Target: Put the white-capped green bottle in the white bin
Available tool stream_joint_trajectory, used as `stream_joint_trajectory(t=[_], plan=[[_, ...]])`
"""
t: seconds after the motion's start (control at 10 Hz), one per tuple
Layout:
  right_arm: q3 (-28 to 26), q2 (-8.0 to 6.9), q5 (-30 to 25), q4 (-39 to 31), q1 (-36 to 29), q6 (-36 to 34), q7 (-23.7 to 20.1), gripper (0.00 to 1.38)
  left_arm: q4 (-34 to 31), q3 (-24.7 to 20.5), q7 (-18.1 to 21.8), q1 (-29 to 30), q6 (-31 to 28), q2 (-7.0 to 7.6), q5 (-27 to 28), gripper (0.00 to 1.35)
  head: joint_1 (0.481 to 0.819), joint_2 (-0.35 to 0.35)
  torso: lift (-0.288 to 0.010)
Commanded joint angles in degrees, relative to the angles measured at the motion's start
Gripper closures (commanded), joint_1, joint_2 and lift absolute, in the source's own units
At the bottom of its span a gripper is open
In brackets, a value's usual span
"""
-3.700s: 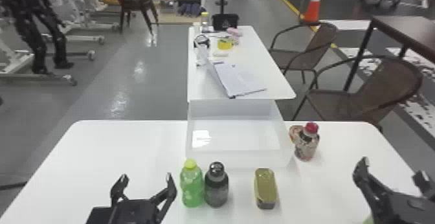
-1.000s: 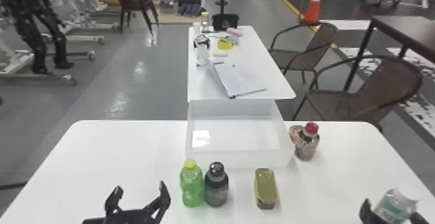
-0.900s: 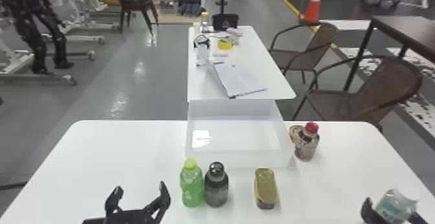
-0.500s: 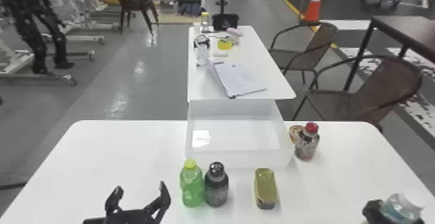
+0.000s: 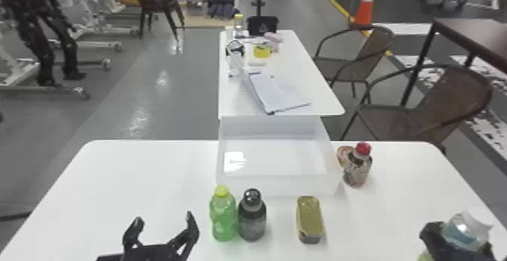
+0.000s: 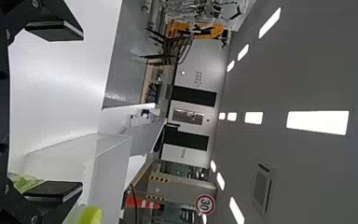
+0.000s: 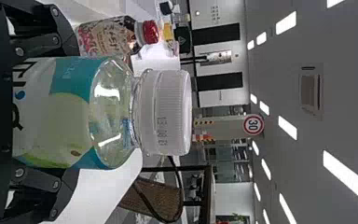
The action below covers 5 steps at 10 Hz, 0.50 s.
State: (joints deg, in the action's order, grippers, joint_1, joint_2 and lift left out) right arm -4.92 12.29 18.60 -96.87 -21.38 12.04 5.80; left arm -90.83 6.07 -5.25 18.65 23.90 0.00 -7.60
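At the head view's lower right, my right gripper point(image 5: 434, 237) is wrapped around the white-capped green bottle point(image 5: 467, 231). Seen from the right wrist, the bottle point(image 7: 74, 116) with its white cap point(image 7: 165, 112) fills the gap of the right gripper point(image 7: 77, 112), a finger against either side. The white bin point(image 5: 273, 185) stands at the table's far middle, left of that bottle. My left gripper point(image 5: 164, 220) is open and holds nothing, left of the yellow-capped bottle. In the left wrist view, the left gripper point(image 6: 81, 111) has its fingers apart, the bin point(image 6: 107, 163) beyond them.
A yellow-capped green bottle point(image 5: 223, 217) and a dark bottle point(image 5: 252, 218) stand side by side before the bin. Right of them lies a gold-topped tin point(image 5: 310, 218). A red-capped bottle point(image 5: 357, 166) stands by the bin's right side. A second table point(image 5: 279, 94) adjoins behind.
The right gripper, open 3.7 s ago, has gone around the white-capped bottle and its fingers have drawn in. The bottle now shows slightly farther right. The left gripper has shifted a little left and back.
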Motion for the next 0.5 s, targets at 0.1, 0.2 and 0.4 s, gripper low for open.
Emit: stream_joint_trajectory(t=[0.1,0.2,0.4], plan=[[-0.1,0.01,-1.2,-8.2,1.8,-6.8,-1.4,0.87,0.1,0.0,0.0,0.0,0.1,-0.15,-0.1,0.17,0.549,0.000,-0.100],[-0.8,0.01,-1.2,-9.6,3.9,-9.1,-4.4,0.87,0.2,0.1,0.1,-0.1,0.0,-0.15,-0.1,0.17,0.549,0.000,-0.100],[-0.7,-0.60,-1.5,-9.1,8.3,-9.1,-8.5,0.87,0.6,0.5,0.0,-0.5,0.0,-0.15,-0.5,0.17,0.549,0.000,-0.100]])
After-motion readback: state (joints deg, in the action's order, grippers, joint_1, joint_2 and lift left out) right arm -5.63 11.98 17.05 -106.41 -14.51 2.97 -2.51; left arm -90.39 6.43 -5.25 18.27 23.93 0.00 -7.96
